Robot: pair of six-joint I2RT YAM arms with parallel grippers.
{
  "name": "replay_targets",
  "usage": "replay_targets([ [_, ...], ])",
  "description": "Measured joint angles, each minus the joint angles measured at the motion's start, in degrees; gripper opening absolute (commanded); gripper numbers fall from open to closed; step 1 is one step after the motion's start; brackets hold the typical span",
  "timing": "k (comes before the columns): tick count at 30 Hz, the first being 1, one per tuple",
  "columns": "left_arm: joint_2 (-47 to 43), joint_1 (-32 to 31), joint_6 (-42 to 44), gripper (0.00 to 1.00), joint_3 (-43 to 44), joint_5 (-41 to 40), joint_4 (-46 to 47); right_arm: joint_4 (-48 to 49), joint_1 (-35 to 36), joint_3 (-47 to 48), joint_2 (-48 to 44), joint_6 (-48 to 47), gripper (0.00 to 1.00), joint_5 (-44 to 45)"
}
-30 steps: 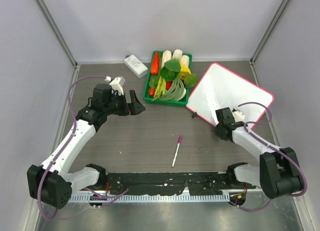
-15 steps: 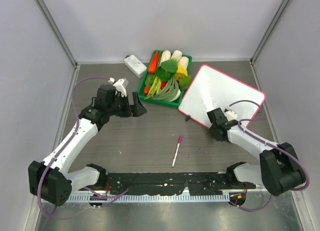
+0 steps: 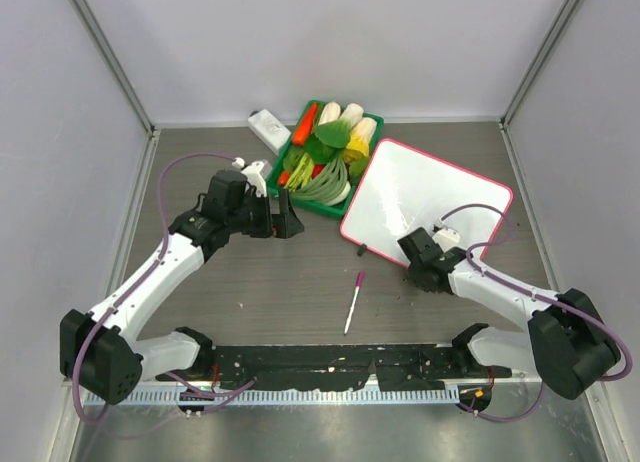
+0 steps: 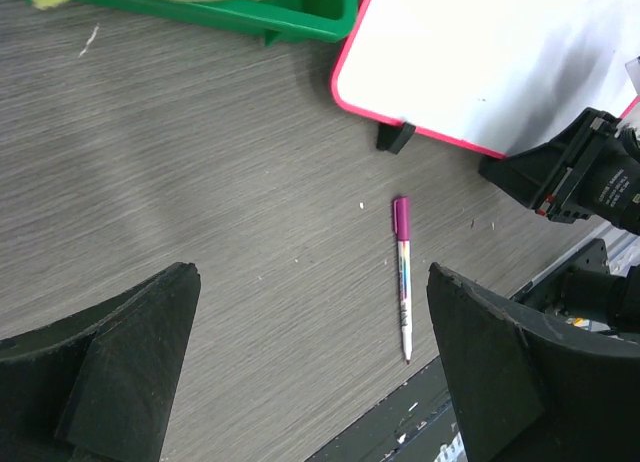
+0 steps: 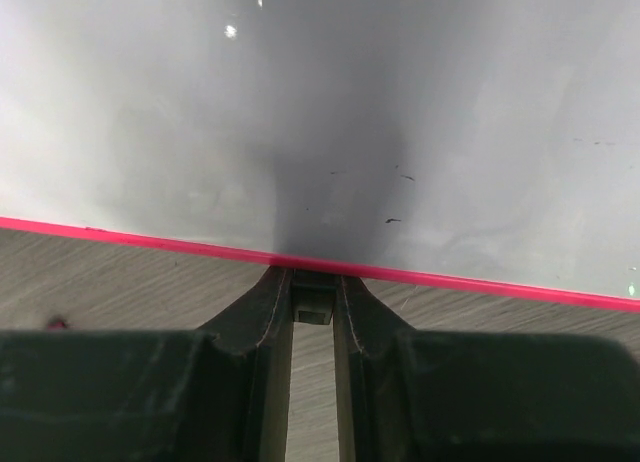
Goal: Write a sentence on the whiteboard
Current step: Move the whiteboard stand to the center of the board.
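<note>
Top view: the blank board (image 3: 425,197) lies on the right half of the table (image 3: 250,282), with no writing visible. The right gripper (image 3: 412,252) clamps a small black tab at the board's near pink rim, likely to steady or place it. The left gripper (image 3: 285,218) hovers wide open, holding nothing

Left wrist view: a marker (image 4: 402,277) lies loose on the table, framed between the spread fingers, probably the next thing to pick up

Right wrist view: the fingers (image 5: 265,317) are pinched narrowly on the black tab at the rim

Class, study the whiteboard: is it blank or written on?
Blank. The whiteboard shows no letters in any view, only faint specks; the marker lies on the table, apart from it.
</note>
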Motion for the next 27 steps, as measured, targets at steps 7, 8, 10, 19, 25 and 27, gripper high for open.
replay_targets([
  [7, 0.5, -1.6, -1.0, 1.0, 0.0, -0.8, 0.0, -0.4, 7.5, 0.2, 1.1, 0.5, 0.01, 0.8],
  [8, 0.5, -1.6, -1.2, 1.0, 0.0, -0.9, 0.0, -0.2, 8.4, 0.3, 1.3, 0.5, 0.02, 0.8],
  [10, 0.5, -1.7, -1.3, 1.0, 0.0, -1.1, 0.0, 0.3, 10.6, 0.6, 1.9, 0.5, 0.01, 0.8],
  [19, -1.7, -4.4, -3.5, 0.99, -2.9, -2.3, 1.1, 3.2, 17.8, 4.3, 8.3, -1.8, 0.01, 1.0],
  [25, -1.9, -8.8, -6.0, 0.99, -7.3, -4.0, 1.7, 4.9, 18.4, 8.5, 13.6, -5.1, 0.02, 0.2],
  [27, -1.7, -10.8, -6.7, 0.99, -8.1, -5.1, 1.7, 4.4, 18.4, 10.2, 15.3, -6.3, 0.06, 0.0],
])
